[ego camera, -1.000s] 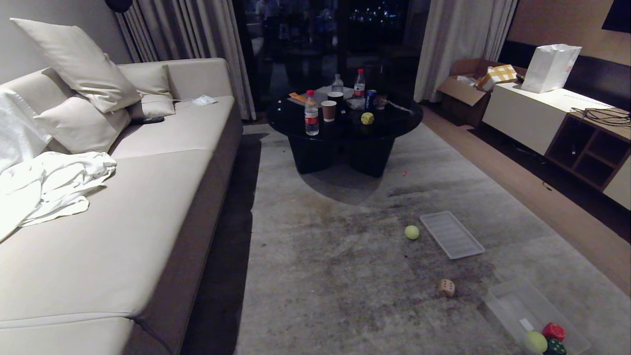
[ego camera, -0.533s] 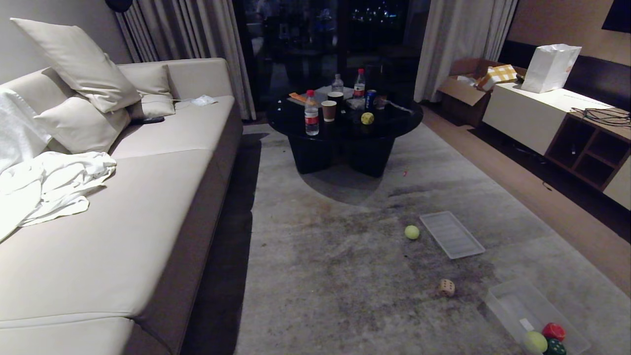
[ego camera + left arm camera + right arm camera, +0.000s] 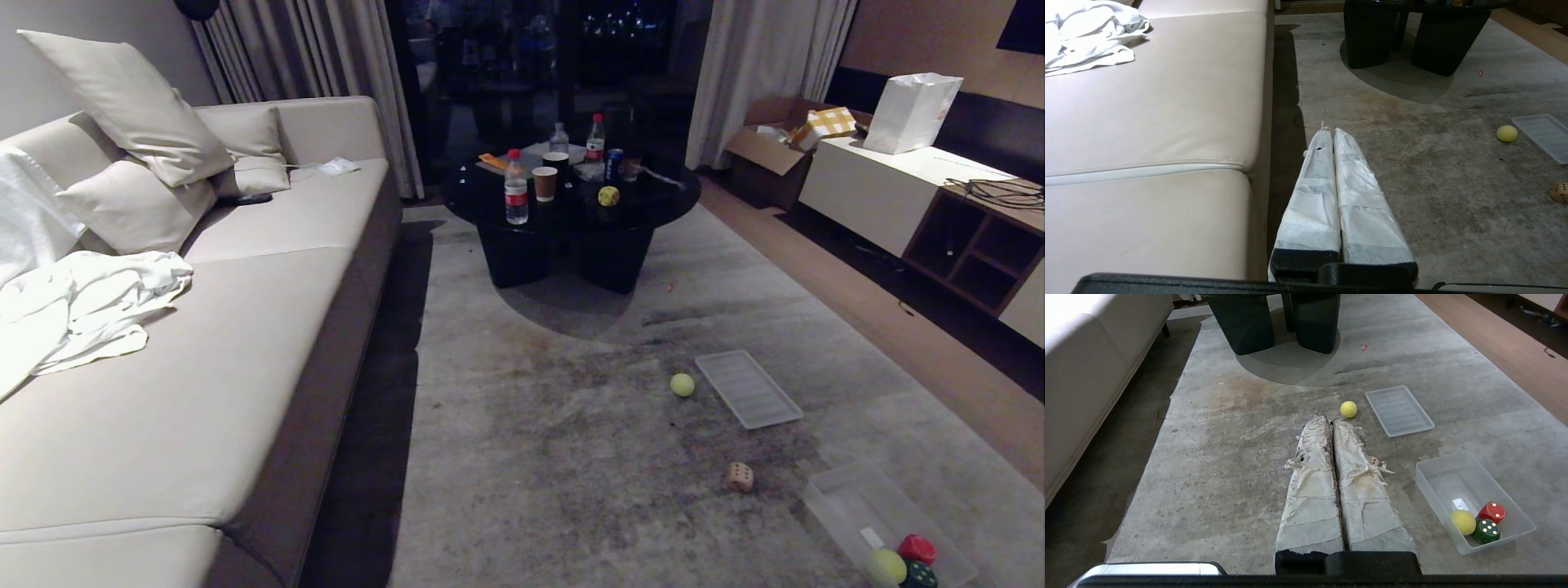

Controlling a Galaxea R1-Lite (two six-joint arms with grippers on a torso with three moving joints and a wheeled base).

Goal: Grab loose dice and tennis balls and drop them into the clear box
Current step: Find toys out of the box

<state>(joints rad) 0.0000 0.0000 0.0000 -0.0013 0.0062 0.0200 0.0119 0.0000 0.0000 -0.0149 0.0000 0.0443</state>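
Grey, stained carpet [image 3: 571, 457] fills the floor between a long cream sofa [image 3: 204, 343] and a low cabinet [image 3: 922, 204], with a round black coffee table [image 3: 571, 204] at its far end. Taking the clear box [image 3: 1437, 477] as the landmark: it sits on the carpet toward the cabinet side and holds a tennis ball [image 3: 1463, 521], a red die [image 3: 1492, 512] and a dark green die [image 3: 1486, 531], bunched at its near end. A cream-beige die [image 3: 740, 477] lies loose on the carpet just beside the box, on its sofa side. Farther from the box, toward the table, a flat ribbed lid [image 3: 747, 388] rests on the carpet, and a second tennis ball [image 3: 682, 385] lies just beside that lid's sofa-side edge. A yellow die [image 3: 608, 196] sits well away from the box — up on the black table, among bottles [image 3: 515, 188], cups [image 3: 544, 183] and a can [image 3: 614, 163].

Both arms are out of the head view. The left gripper [image 3: 1329, 131] hangs above the carpet close to the sofa's edge, its wrapped fingers pressed together and empty. The right gripper [image 3: 1329, 421] has its fingers pressed together too, holding nothing; in its wrist view they cover most of the beige die, and their tips point near the loose ball. White crumpled cloth [image 3: 82, 310] and cushions [image 3: 139, 155] lie on the sofa.
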